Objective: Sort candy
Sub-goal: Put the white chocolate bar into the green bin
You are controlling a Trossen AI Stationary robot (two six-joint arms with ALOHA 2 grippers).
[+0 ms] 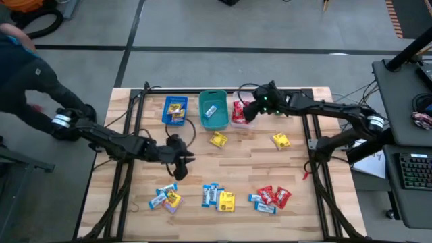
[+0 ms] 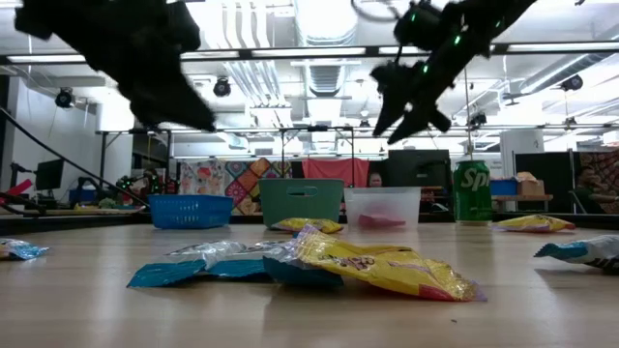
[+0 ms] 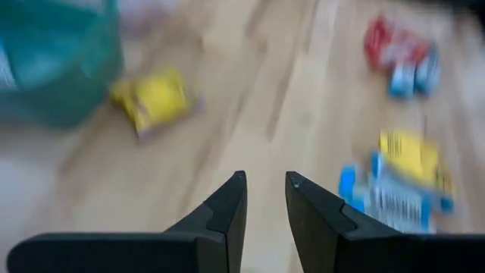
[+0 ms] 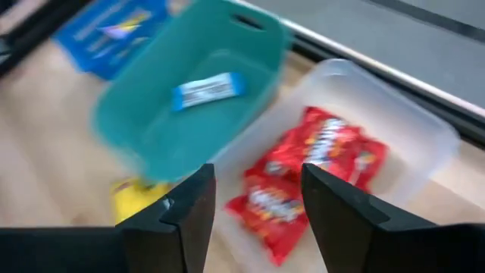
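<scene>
The wooden worktop point(image 1: 236, 165) carries a blue bin point(image 1: 175, 110), a teal bin point(image 1: 213, 110) and a clear bin point(image 1: 241, 113) along its far edge, two yellow candy packets point(image 1: 218, 140) mid-surface, and mixed candy clusters point(image 1: 218, 197) near the front edge.

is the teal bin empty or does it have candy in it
Not empty: the teal bin holds one light blue-white candy packet, lying flat on its floor; the high view shows it too.

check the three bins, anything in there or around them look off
Nothing looks spilled or damaged. The blue bin holds yellow packets, the teal bin one blue-white packet, the clear bin red ones. The only stray is a green soda can standing beside the clear bin, which is not candy.
</scene>
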